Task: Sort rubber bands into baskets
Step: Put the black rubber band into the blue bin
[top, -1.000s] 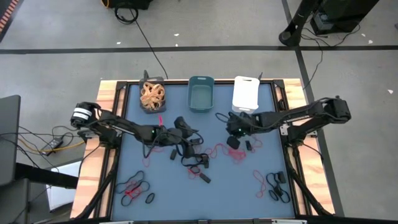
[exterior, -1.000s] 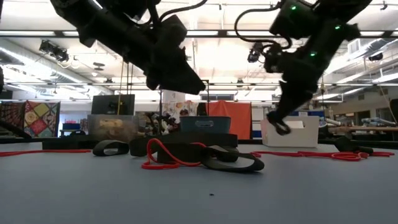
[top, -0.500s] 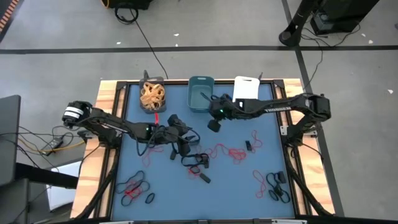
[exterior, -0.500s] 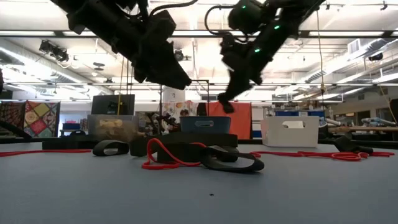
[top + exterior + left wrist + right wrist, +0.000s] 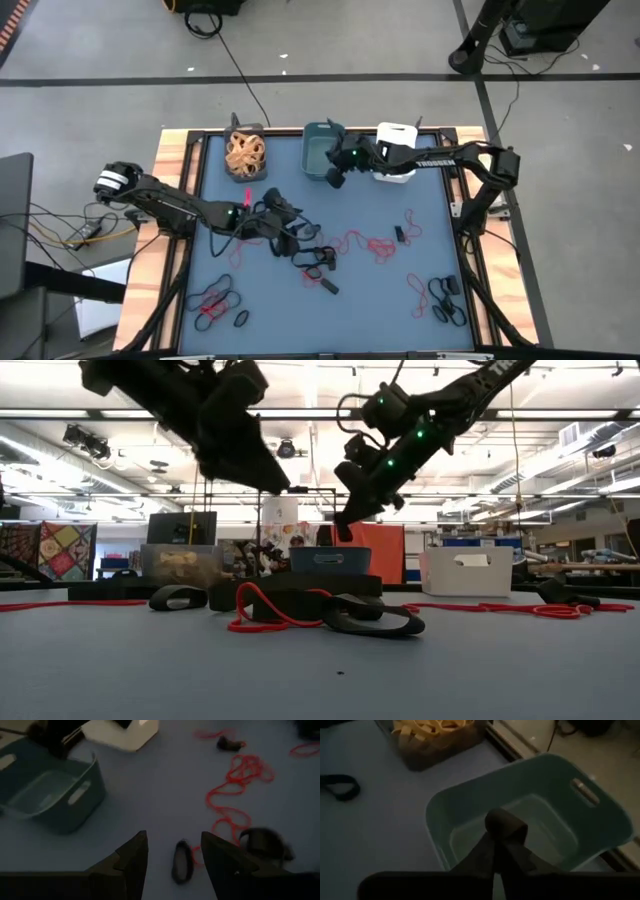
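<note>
My right gripper is shut on a black rubber band and hangs above the teal-blue basket, over its near right part. The dark grey basket holds tan rubber bands. The white basket stands to the right of the teal one. My left gripper is open and empty, above a heap of black and red bands in the table's middle. One black band lies on the table below its fingers. My right gripper pinches the black band between its two fingers, and a short loop of it sticks out past the fingertips. The fingers slant downward toward the table's far left. The band is lifted clear, above the teal basket's inside.
Red bands lie right of the middle, with a small black piece beside them. More black and red bands lie at the near left and near right. Wooden rails run along the table's sides.
My right gripper has risen from the table's middle right and gone toward the far left with the black band, from beside the white basket to above the teal basket. My left gripper has risen a little over the heap of bands.
</note>
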Robot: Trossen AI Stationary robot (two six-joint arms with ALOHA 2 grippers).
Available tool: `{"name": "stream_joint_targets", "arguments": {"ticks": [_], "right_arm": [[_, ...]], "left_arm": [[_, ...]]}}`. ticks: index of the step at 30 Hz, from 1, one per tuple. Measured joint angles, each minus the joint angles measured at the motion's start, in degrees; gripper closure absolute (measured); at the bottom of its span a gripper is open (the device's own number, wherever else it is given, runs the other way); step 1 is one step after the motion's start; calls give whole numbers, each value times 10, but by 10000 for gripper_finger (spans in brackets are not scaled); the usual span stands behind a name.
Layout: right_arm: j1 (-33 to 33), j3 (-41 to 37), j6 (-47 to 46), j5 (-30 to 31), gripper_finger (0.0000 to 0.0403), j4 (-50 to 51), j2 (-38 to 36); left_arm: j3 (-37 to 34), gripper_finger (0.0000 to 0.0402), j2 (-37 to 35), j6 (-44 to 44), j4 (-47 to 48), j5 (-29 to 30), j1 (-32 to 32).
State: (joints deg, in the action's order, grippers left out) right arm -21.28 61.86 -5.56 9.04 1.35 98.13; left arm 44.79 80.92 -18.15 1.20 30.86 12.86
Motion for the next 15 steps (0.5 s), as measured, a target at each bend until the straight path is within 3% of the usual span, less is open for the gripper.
{"name": "stream_joint_targets", "arguments": {"ticks": [8, 15], "right_arm": [[-18, 0, -9, -16, 295, -4, 2], [-16, 0, 0, -17, 269, -3, 2]], "left_arm": [[-1, 215, -1, -4, 0, 11, 4], [-1, 215, -1, -5, 0, 11, 4]]}}
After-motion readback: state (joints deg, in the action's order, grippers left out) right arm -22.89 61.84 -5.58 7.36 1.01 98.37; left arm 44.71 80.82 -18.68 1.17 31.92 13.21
